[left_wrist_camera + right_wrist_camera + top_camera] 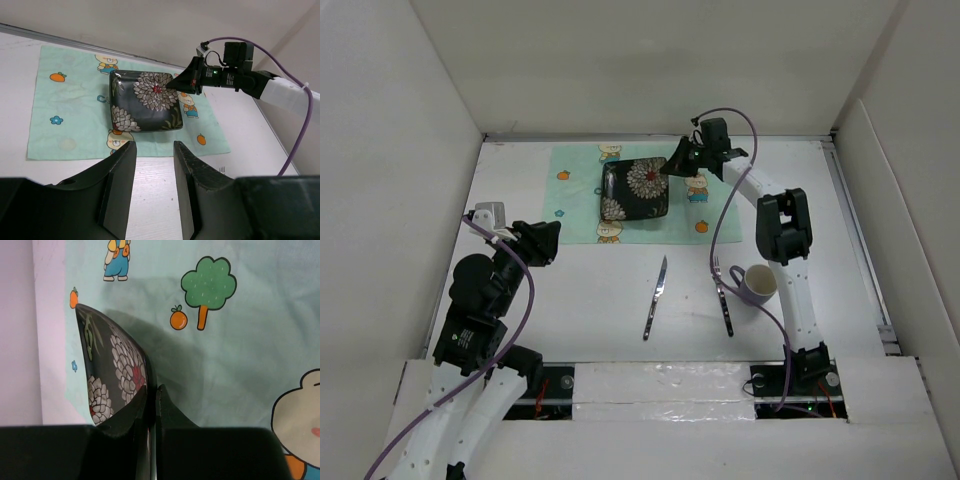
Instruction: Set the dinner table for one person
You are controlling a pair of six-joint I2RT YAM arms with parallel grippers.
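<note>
A black square plate with white and red flowers is held raised above the mint-green cartoon mat at the back of the white dinner table. My right gripper is shut on the plate's right rim; in the right wrist view its jaws pinch the thin edge of the plate, and a shadow falls on the mat beside it. My left gripper hovers open and empty at the table's left; in its own view the gripper faces the plate from the near side of the mat.
A knife and a fork lie side by side on the table's near middle. A grey-purple mug stands just right of the fork, close to the right arm. White walls close in the table at the back and both sides.
</note>
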